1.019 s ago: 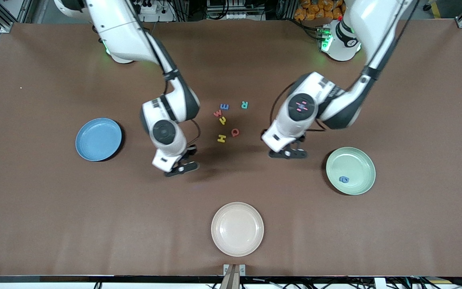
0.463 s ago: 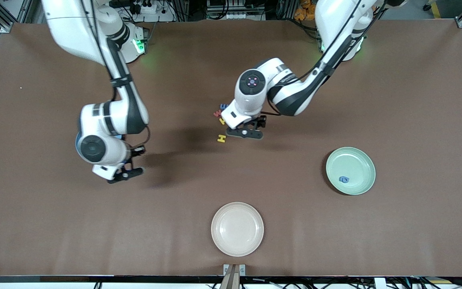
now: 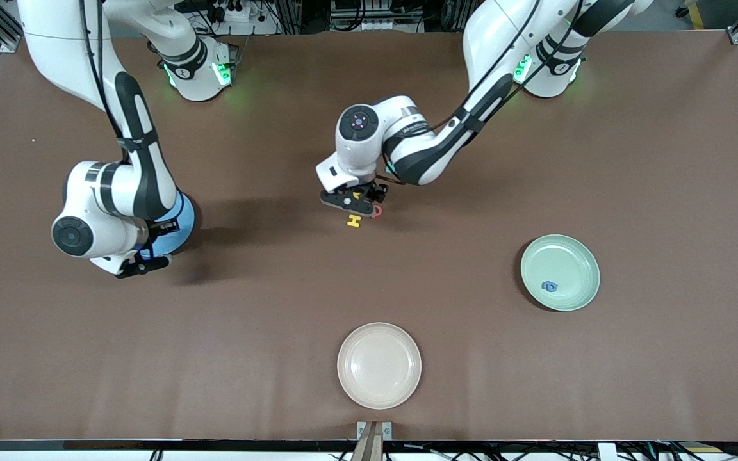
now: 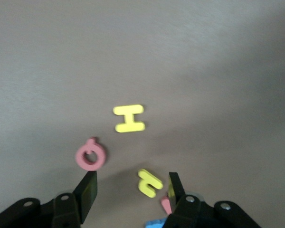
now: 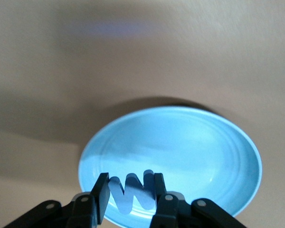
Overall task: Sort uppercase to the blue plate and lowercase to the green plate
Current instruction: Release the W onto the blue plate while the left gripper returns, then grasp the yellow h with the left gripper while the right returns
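Right gripper: carried from mid-counter to above blue plate, jaws clamped on blue W, drop pending; left gripper: moved over letter cluster, jaws spread about yellow lowercase letter

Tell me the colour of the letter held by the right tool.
Blue W, clearest in the right wrist view.
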You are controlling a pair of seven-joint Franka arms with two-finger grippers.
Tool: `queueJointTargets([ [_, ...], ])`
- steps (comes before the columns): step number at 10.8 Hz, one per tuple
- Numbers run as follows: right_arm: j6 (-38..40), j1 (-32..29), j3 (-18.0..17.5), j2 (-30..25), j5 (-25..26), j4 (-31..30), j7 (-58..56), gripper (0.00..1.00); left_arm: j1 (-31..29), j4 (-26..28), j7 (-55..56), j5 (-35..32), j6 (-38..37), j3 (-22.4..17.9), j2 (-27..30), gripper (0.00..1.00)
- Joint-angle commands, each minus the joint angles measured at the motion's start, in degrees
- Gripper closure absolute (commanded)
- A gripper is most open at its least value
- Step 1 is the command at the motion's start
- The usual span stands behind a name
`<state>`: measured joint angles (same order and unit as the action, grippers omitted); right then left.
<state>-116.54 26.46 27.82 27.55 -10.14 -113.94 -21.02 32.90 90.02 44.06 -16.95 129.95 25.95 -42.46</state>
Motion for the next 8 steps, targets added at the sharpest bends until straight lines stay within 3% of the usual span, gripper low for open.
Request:
queueJointTargets([
  [1,-1.6,-0.6,-0.3,-2.3,-0.6,-2.6,0.1,0.2,2.0,-1.6,0.4,-1.6,-0.6,-0.2,-1.0,0.33],
  [4,-1.5,-0.2,-1.4,-2.7,-0.8,-1.9,1.8,0.15,3.5,-1.2,0.9,-1.8,-0.6,-0.3,-2.7,0.36],
  [5,-1.6,-0.2,-1.9,-2.7,-0.9,-1.0,3.4,0.13,3.5,-1.2,1.3,-1.2,-0.6,-0.3,-3.3,0.42],
  [6,-1.5,-0.2,-3.5,-2.7,-0.8,0.3,7.6,0.04,3.3,-1.2,4.7,-0.8,-0.6,-0.4,-3.7,0.46],
  [8,-1.1,-0.2,-6.7,-2.9,-0.4,3.4,13.6,0.03,3.0,-1.4,16.4,-0.3,-0.6,-0.4,-4.2,0.47],
])
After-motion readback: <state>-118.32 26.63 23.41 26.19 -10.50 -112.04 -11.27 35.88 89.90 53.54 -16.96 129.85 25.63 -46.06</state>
